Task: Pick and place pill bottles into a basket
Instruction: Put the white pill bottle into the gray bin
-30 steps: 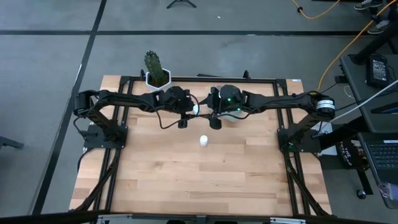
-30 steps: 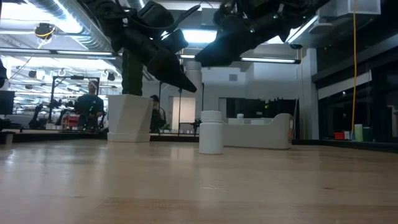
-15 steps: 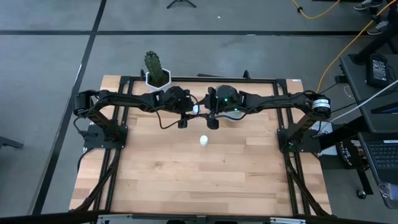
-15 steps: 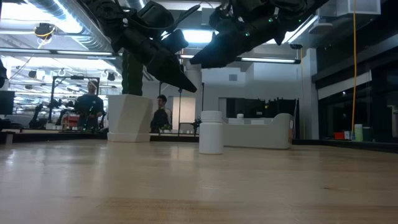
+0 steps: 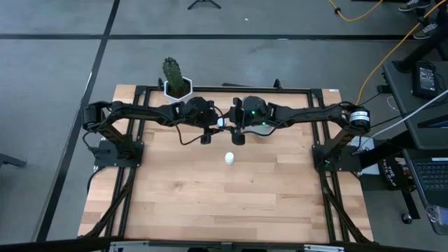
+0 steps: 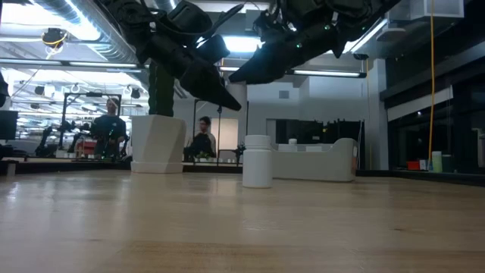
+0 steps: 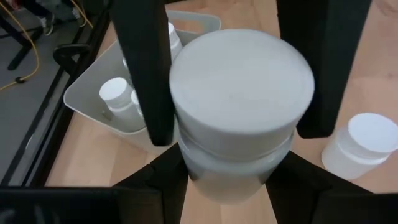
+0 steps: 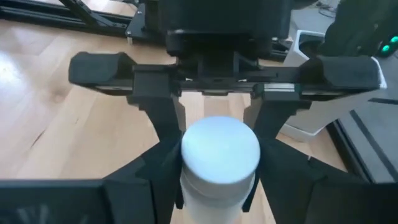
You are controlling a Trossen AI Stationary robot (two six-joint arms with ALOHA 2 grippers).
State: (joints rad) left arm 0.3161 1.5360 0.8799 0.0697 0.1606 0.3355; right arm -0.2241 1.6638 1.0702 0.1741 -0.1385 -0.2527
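My left gripper (image 5: 214, 127) is shut on a white pill bottle (image 7: 242, 81) in the air above the table's far middle. My right gripper (image 5: 229, 128) faces it, open, with its fingers (image 7: 146, 68) on either side of the same bottle's top. The low view shows both grippers, left (image 6: 221, 95) and right (image 6: 246, 73), and part of this bottle. Another bottle (image 5: 229, 159) stands upright on the table nearer the front. The grey-blue basket (image 7: 81, 93) lies under my right arm and holds other bottles (image 7: 115, 93). My left gripper pinches the bottle's body below the cap (image 7: 194, 177) between its two fingers. They come slanting down from the table's left. The bottle stands upright in the hold, cap up, clear of the table. My right gripper's fingers (image 8: 163, 177) flank the bottle; I cannot tell whether they touch it.
A white hexagonal pot with a cactus (image 5: 177, 85) stands at the far left, close behind my left arm. The basket's wall (image 6: 318, 161) shows behind the standing bottle (image 6: 258, 161). Bare wood (image 5: 224, 203) fills the near half. A person (image 6: 203, 136) stands in the room beyond.
My right gripper has moved toward the table's left, closing in on my left gripper and the bottle it holds. The bottle has stayed where it was.
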